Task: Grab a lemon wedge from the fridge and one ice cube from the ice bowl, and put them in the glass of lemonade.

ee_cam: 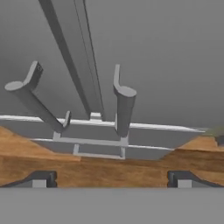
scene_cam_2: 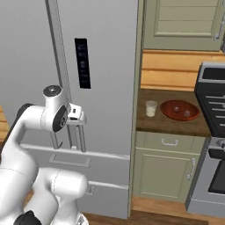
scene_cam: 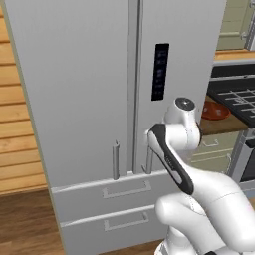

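Grey and flat-fronted, the fridge [scene_cam: 84,74] takes up most of the left base view, both doors shut and two drawers below them. A dark panel [scene_cam: 160,71] sits on its right door at upper centre of the frame; faint bluish marks show on it, too blurred to read — no brand or lettering can be made out anywhere. Two slim upright handles flank the door seam: the left handle [ee_cam: 33,103] and the right handle [ee_cam: 124,107] both reach toward the camera in the hand view, upper ends foremost.

The claw [ee_cam: 111,178] is spread wide, its dark tips at lower left and lower right of the hand view, gripping nothing; the right handle lies between them but beyond, apart from both. In the right base view the hand sits just beside that handle.

Right of the fridge in that view, a brown worktop [scene_cam_2: 149,123] carries the glass [scene_cam_2: 151,108] — short, pale cream — and, near it on the right, the bowl [scene_cam_2: 179,110], wide, shallow and reddish-brown, with small pale lumps inside.
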